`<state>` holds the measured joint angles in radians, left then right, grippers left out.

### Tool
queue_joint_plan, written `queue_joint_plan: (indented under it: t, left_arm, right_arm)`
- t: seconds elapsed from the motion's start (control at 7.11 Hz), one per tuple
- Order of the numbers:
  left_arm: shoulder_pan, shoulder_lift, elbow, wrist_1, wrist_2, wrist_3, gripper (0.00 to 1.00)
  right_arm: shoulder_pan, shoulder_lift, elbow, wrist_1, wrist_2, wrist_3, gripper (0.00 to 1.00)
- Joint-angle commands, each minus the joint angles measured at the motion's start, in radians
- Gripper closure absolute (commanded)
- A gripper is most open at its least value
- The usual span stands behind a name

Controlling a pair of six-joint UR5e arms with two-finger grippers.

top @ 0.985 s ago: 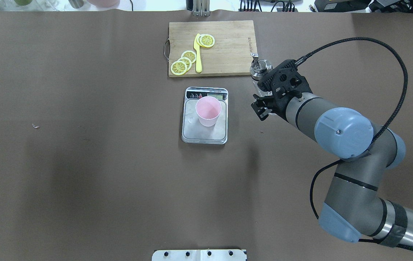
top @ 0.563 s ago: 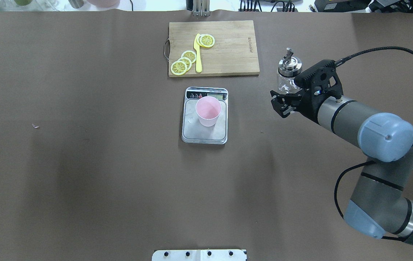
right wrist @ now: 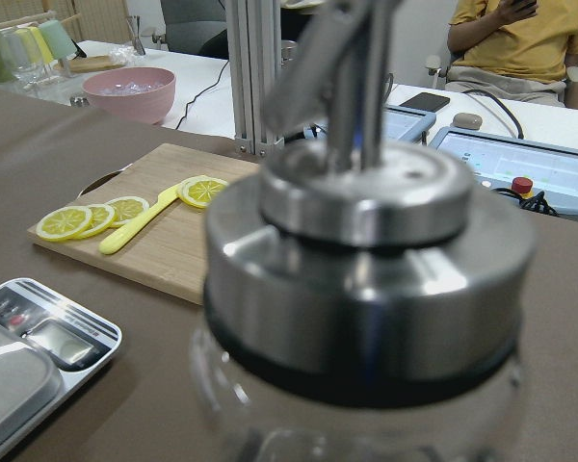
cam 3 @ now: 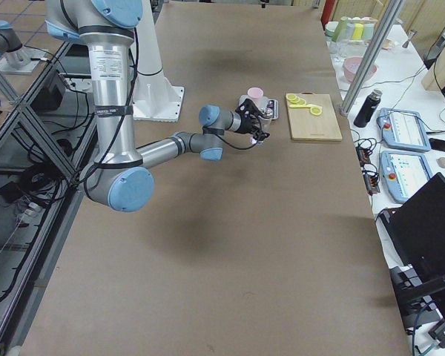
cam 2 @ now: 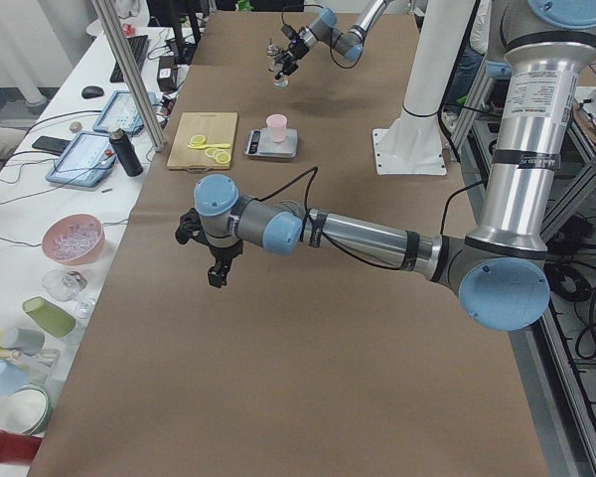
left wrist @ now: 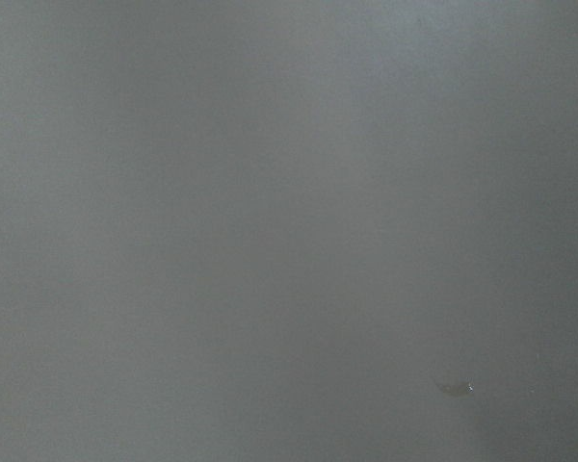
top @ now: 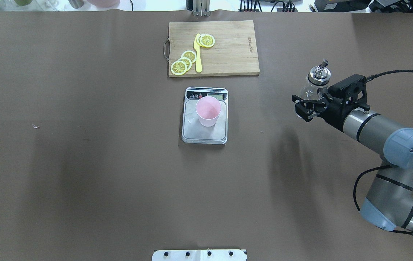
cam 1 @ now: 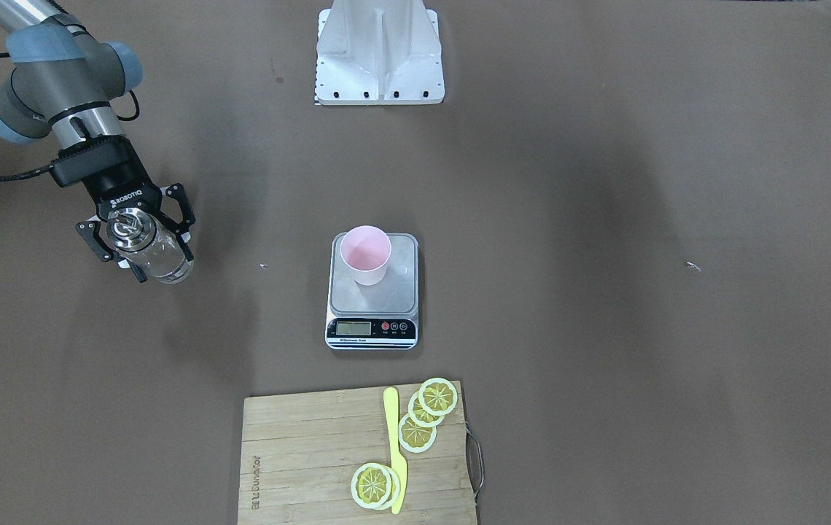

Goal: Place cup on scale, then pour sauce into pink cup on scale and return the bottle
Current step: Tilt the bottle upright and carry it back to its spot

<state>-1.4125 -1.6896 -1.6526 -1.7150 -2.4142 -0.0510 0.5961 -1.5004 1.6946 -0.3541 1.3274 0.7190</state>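
Note:
The pink cup (top: 208, 110) stands upright on the silver scale (top: 204, 137) at the table's middle; both also show in the front view, cup (cam 1: 365, 255) and scale (cam 1: 372, 300). My right gripper (top: 306, 105) is shut on the clear glass bottle (top: 315, 81) with the metal pourer cap. It holds the bottle about upright above the table, far right of the scale. The cap fills the right wrist view (right wrist: 366, 260). Clear liquid shows in the bottle (cam 1: 157, 261). My left gripper (cam 2: 217, 266) hovers over bare table far to the left; it is open.
A wooden cutting board (top: 228, 54) with lemon slices (top: 184, 61) and a yellow knife (top: 197, 52) lies behind the scale. The robot's white base (cam 1: 379, 51) is at the near edge. Bowls and tablets lie beyond the far edge.
My right arm has carried the bottle to the right, away from the cutting board's corner and the scale. The cup and scale have not moved.

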Motion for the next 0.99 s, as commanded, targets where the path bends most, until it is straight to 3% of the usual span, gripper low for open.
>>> queue_joint_plan:
  t: [0.0, 0.28, 0.84]
  left_arm:
    - [0.0, -0.001, -0.001, 0.0, 0.001, -0.001, 0.01]
    - [0.0, -0.001, -0.001, 0.0, 0.0, -0.001, 0.01]
    - [0.0, 0.001, -0.003, 0.0, 0.0, -0.004, 0.01]
  right_arm:
    - [0.001, -0.012, -0.041, 0.037, -0.016, 0.007, 0.92]
    - [-0.001, -0.037, -0.07, 0.046, -0.068, 0.017, 0.92]
    - [-0.012, -0.041, -0.113, 0.091, -0.065, 0.02, 0.91]
